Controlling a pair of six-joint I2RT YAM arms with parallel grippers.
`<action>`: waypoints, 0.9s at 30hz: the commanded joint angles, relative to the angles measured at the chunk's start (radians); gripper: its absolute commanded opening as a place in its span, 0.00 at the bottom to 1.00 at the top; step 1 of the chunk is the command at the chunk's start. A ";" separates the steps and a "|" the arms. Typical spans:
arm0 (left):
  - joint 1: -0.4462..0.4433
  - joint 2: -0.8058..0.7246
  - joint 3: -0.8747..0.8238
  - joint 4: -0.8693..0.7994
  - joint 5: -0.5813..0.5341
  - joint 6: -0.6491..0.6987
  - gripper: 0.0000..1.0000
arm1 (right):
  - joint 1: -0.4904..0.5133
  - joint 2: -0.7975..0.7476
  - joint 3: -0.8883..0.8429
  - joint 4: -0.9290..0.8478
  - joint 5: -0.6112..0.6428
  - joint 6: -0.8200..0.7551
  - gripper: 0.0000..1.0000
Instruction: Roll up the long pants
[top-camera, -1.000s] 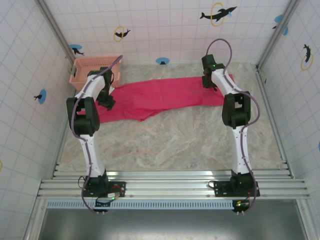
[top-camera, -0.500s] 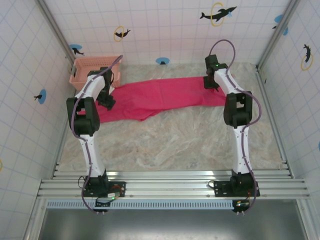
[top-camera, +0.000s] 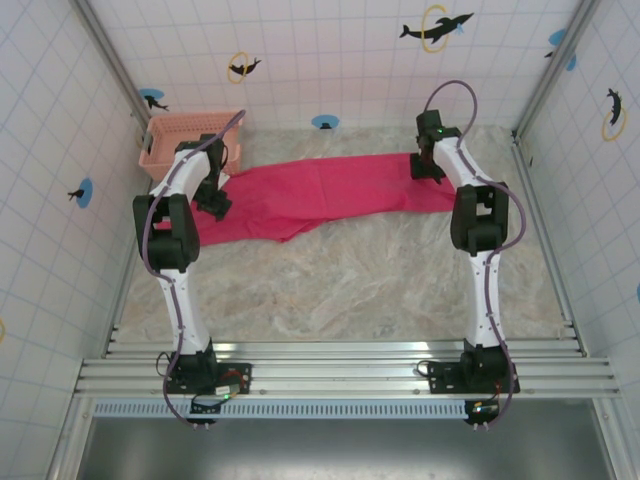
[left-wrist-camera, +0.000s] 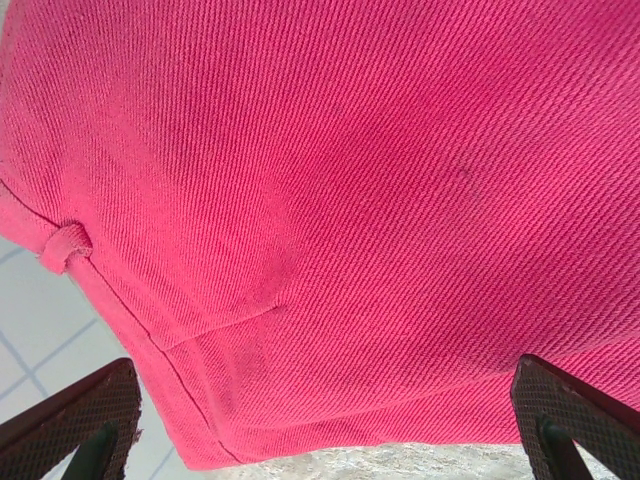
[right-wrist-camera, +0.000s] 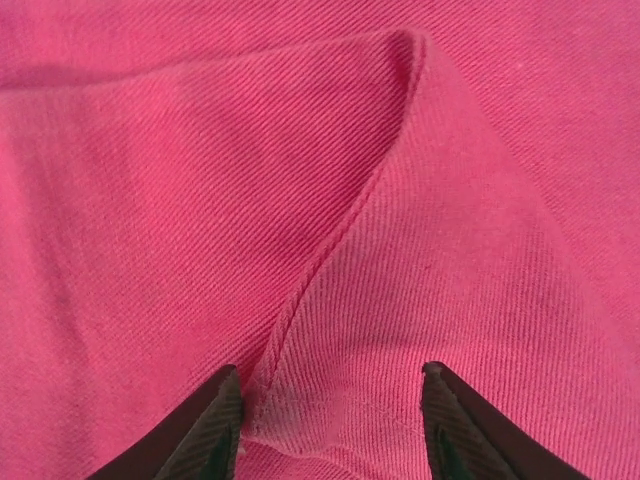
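Note:
The long pants (top-camera: 320, 190) lie spread flat across the back of the table, magenta-red, waist end at the left and leg ends at the right. My left gripper (top-camera: 213, 207) hovers low over the left end with its jaws wide open; in the left wrist view the fabric (left-wrist-camera: 350, 200) spans the space between the fingers (left-wrist-camera: 75, 420) and its lower hem edge shows. My right gripper (top-camera: 430, 168) is down on the right end, open, with a raised fold of the cloth (right-wrist-camera: 400, 200) standing between its fingertips (right-wrist-camera: 205, 430).
A pale pink lattice basket (top-camera: 185, 135) stands in the back left corner, just behind the left arm. Tiled walls close in the back and both sides. Bare marbled table (top-camera: 340, 280) stretches in front of the pants.
My right gripper has shifted a little to the right along the pants' leg end. The left arm and the pants look unchanged.

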 joint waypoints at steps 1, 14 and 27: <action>0.004 0.005 -0.005 -0.009 0.010 0.000 0.97 | -0.003 -0.016 -0.017 -0.014 -0.028 -0.005 0.52; 0.004 0.002 -0.016 -0.006 0.007 0.004 0.97 | -0.019 0.008 -0.015 -0.015 -0.065 0.020 0.14; 0.005 -0.001 -0.022 -0.005 -0.021 0.013 0.97 | -0.104 -0.049 0.051 0.020 0.099 -0.014 0.00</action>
